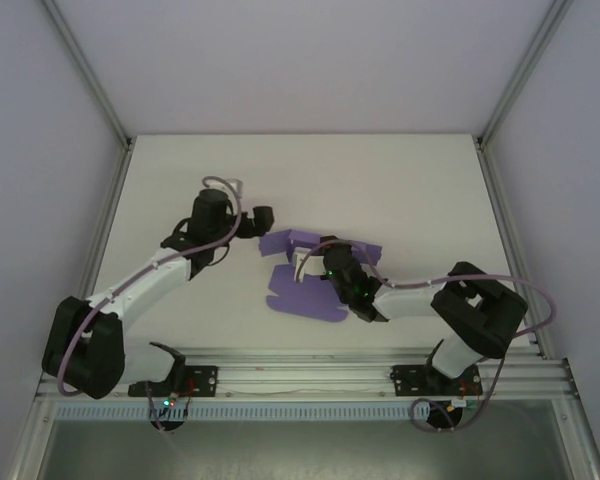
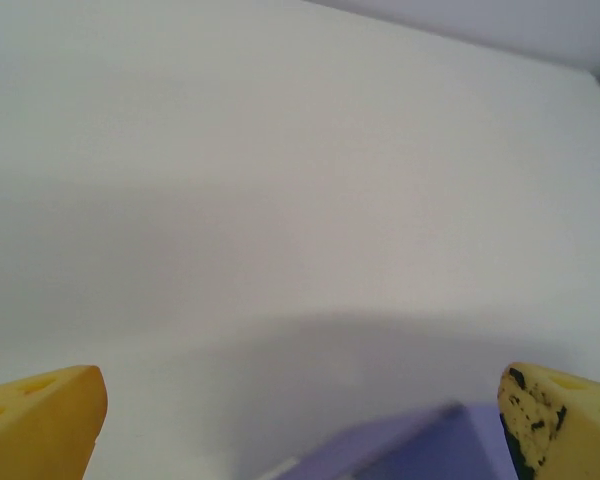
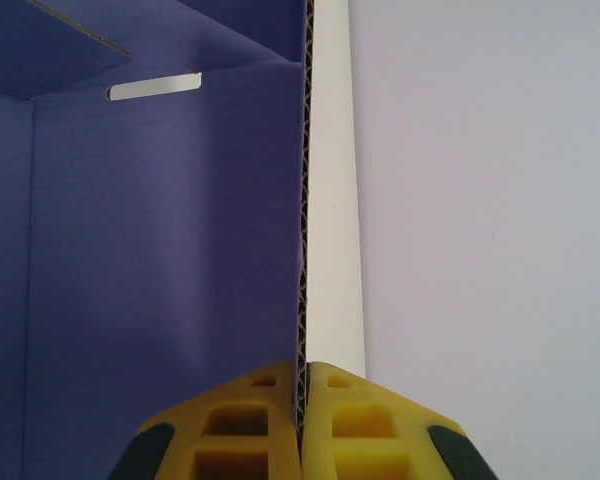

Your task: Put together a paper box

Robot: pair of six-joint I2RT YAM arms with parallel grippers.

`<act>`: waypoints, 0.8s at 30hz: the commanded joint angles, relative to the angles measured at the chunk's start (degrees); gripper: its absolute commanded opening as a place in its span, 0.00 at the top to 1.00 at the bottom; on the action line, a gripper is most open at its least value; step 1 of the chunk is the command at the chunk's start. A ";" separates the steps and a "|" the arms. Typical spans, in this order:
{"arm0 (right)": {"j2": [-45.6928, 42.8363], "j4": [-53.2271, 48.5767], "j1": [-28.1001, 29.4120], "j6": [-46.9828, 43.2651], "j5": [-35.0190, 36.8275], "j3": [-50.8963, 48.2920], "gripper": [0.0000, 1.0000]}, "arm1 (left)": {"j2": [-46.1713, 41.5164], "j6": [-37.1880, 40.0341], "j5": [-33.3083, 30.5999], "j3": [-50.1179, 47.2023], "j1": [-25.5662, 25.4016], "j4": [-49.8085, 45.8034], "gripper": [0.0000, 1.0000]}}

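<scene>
two hands meet near the middle of your desk. your right hand is pinched tight on an upright wall of the box. the fluted card edge rises straight from between its yellow fingers, purple on the left face, with the white table top beyond it on the right. the box lies partly folded at mid-desk, with one flat panel spread toward the near edge. your left hand is spread wide and holds nothing. it hovers just beside the box's far left corner, with a purple edge showing low in its wrist view.
</scene>
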 commanded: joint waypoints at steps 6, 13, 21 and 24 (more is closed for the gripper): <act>0.38 -3.60 0.34 -0.08 -0.11 -1.13 1.00 | 13.28 -0.79 3.14 5.15 6.34 -6.84 0.18; 0.18 -3.73 0.00 1.99 0.87 -0.32 1.00 | 14.14 6.57 18.30 1.84 3.79 -3.72 0.42; -0.21 -5.15 -0.21 2.91 -0.55 -0.29 1.00 | 9.86 9.63 28.40 -5.96 -1.96 4.80 0.42; -0.37 -5.09 -0.39 2.97 -0.89 -0.55 1.00 | 9.76 9.65 28.21 -6.36 -3.43 4.87 0.46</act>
